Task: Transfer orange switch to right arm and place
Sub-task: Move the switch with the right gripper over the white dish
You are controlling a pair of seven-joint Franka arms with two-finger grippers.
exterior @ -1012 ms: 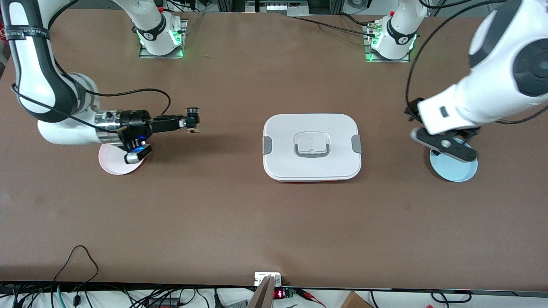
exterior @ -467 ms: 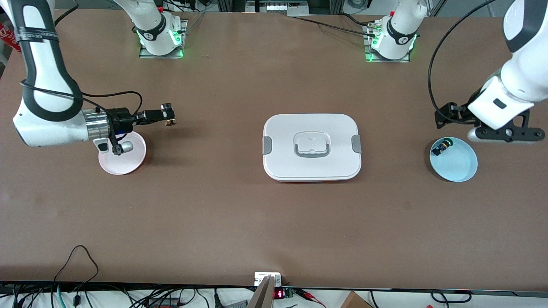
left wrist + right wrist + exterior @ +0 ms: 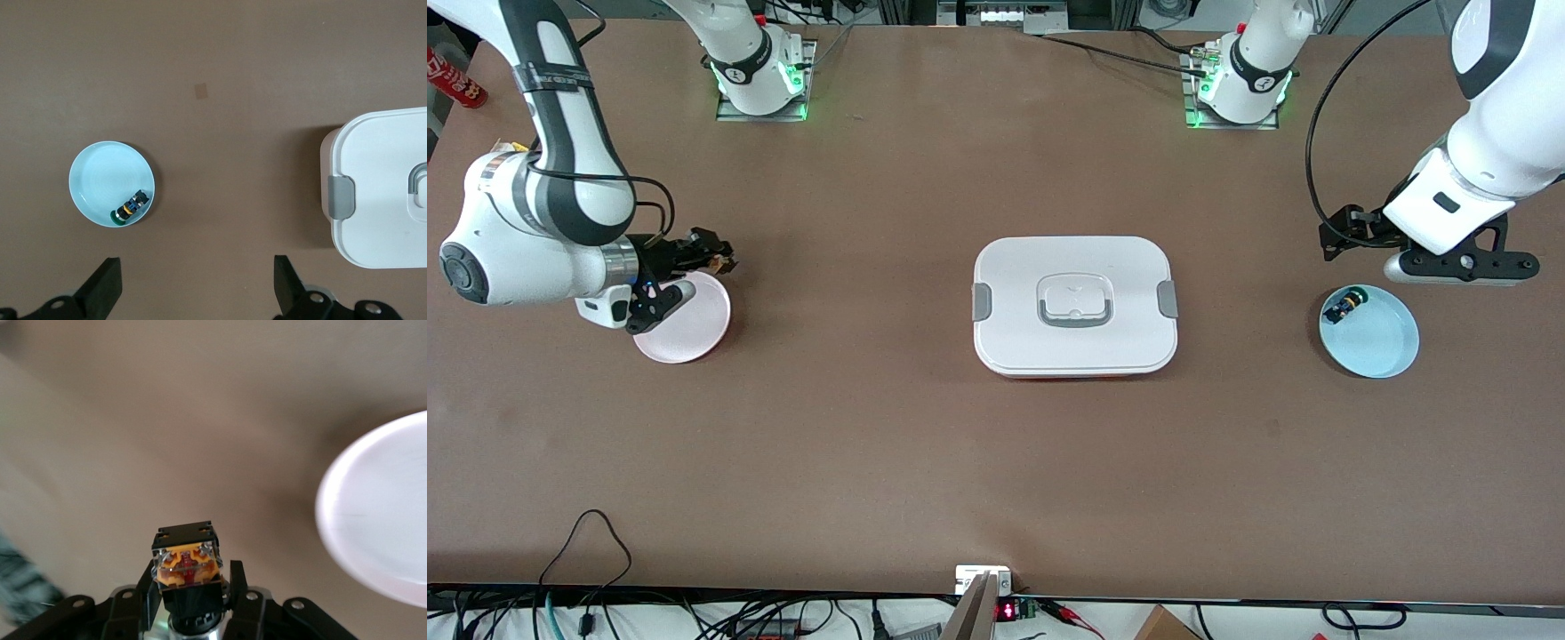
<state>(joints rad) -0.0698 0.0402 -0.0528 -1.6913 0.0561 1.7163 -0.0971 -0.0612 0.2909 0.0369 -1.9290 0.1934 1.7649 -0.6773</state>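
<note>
Two claws over brown counter [image 3: 925,462]. Right claw [image 3: 713,260] clamped on orange switch [image 3: 188,565], over the pink plate's [image 3: 685,333] rim. Left claw [image 3: 1458,267] spread apart, empty, above blue plate [image 3: 1383,351] holding green-ringed switch [image 3: 1343,307]. White lidded box [image 3: 1074,307] mid-counter. Cables along near edge.

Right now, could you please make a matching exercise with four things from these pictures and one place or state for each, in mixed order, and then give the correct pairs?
Things:
1. orange switch
2. green-ringed switch
3. left gripper
4. pink plate

Places or states:
A. lies in the blue plate
B. open, holding nothing
C. held in the shut right gripper
D. has nothing on its visible part; partly under the right gripper, toward the right arm's end of the table

Pairs: 1-C, 2-A, 3-B, 4-D
</note>
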